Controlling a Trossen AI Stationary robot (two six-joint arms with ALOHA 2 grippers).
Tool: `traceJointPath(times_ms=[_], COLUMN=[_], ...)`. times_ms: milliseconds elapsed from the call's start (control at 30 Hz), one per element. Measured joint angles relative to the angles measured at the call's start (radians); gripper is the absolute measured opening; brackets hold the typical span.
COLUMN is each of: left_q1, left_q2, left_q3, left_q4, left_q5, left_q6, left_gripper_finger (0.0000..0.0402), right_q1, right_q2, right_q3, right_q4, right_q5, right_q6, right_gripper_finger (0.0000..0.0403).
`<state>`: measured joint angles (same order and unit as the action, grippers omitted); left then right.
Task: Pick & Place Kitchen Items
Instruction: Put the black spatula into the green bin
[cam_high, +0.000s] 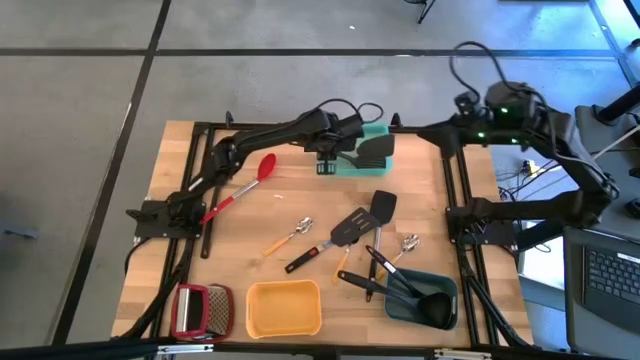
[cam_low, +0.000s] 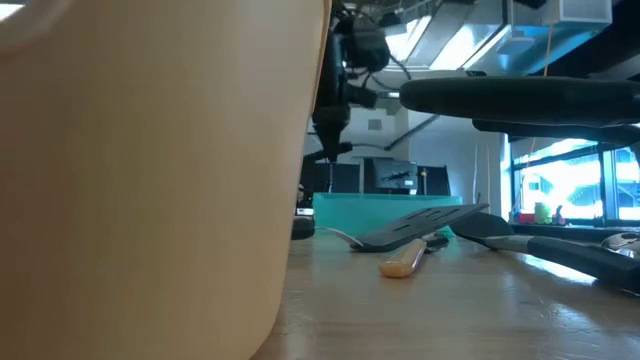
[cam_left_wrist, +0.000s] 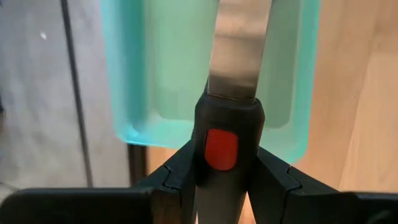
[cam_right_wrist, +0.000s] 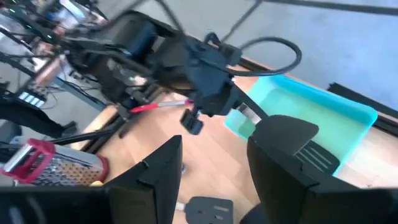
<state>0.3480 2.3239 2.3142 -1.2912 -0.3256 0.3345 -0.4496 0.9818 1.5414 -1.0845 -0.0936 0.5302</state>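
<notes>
Ok, your left gripper (cam_left_wrist: 221, 155) is clamped on the black handle of a turner (cam_left_wrist: 230, 118), fingers closed partway against both sides. The left wrist view shows that grip closest, with the red dot on the handle and the metal shank running ahead of the fingers. The high view adds the turner's black head (cam_high: 375, 148) just beyond the left gripper (cam_high: 330, 158), over the teal tray (cam_high: 350, 166). You can't tell from any view whether the head touches the tray floor.

Right gripper (cam_right_wrist: 211, 155) has its fingers well apart with nothing between them. It is moving near the table's far right corner (cam_high: 466, 102), well apart from the left one and facing it.

Containers: the grey-blue tray (cam_high: 400, 306), well back from the left gripper at the near edge, holds a black ladle (cam_high: 432, 305) and other black handles. The yellow tray (cam_high: 283, 307) sits beside it, and its wall fills the left half of the low view. A red-framed grater (cam_high: 200, 310) is next to that.

On the wooden table (cam_high: 180, 180), a red spoon (cam_high: 245, 185) lies beside the left arm. Two black spatulas (cam_high: 345, 232) and small metal spoons (cam_high: 300, 230) lie between the left gripper and the near trays.

Room: grey floor, with a laptop (cam_high: 610, 275) beyond the right arm.
</notes>
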Motion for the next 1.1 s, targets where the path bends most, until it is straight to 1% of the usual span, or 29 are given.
traceJointPath(times_ms=[100,233,367,500,600,733,967,1100], left_q1=[0.008,0.005,0.014,0.027,0.030,0.033,0.022,0.012], left_q2=[0.030,0.020,0.026,0.024,0.026,0.052,0.111,0.126], left_q3=[-0.002,0.006,0.003,0.003,0.000,0.000,0.000,0.000], left_q4=[0.024,0.078,0.060,0.059,0.069,0.081,0.083,0.077], left_q5=[0.019,0.037,0.039,0.063,0.087,0.162,0.171,0.132], left_q6=[-0.018,-0.018,-0.026,-0.077,-0.088,-0.121,-0.121,-0.109], left_gripper_finger=[0.0104,0.0104,0.0104,0.0104,0.0104,0.0104,0.0100,0.0096], right_q1=[0.000,0.000,0.000,0.000,0.000,0.000,0.000,0.000], right_q2=[-0.029,-0.040,-0.034,-0.015,-0.005,0.010,0.013,0.013], right_q3=[0.000,0.000,0.000,0.000,0.000,0.000,0.000,0.000], right_q4=[0.000,0.001,0.002,0.001,0.004,0.010,0.015,0.014], right_q5=[0.002,0.005,0.005,0.005,0.005,0.006,0.012,0.016], right_q6=[-0.004,-0.033,-0.074,-0.079,-0.099,-0.100,-0.101,-0.110], right_gripper_finger=[0.0184,0.0184,0.0184,0.0184,0.0184,0.0184,0.0184,0.0184])
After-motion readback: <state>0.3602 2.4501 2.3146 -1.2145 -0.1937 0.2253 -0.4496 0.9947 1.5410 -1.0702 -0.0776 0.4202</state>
